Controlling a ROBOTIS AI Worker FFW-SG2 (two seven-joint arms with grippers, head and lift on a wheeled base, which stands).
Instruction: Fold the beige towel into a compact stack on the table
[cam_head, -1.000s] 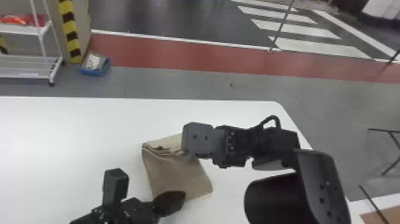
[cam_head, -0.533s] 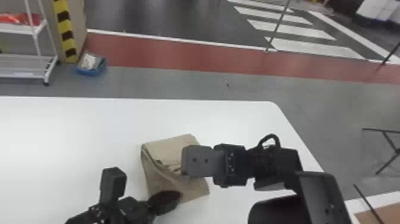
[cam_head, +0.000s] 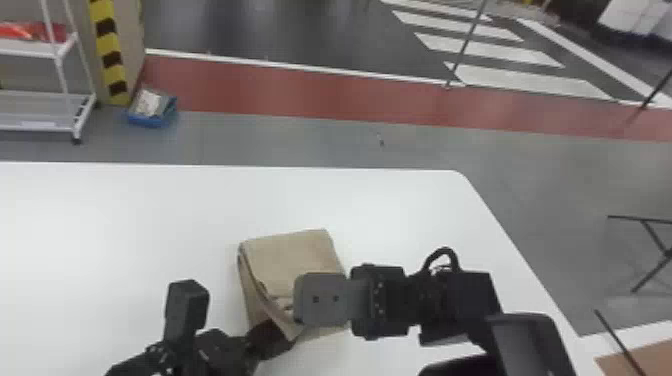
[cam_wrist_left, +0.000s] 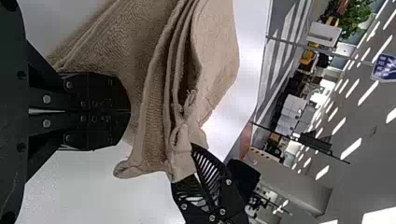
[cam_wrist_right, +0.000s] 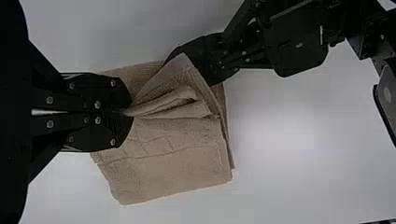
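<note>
Right gripper (cam_head: 320, 300): now nearer the robot, pinching pleated cloth
White rack (cam_head: 31, 50): red things (cam_head: 35, 31) on it, well beyond the left gripper (cam_head: 280, 337)
Blue bin (cam_head: 145, 121): pale packet (cam_head: 149, 102) inside, beyond both grippers
Left gripper: closed against the towel; cannot tell if cloth is pinched
Beige towel (cam_head: 285, 255): nubbly, layered, beneath both grippers
</note>
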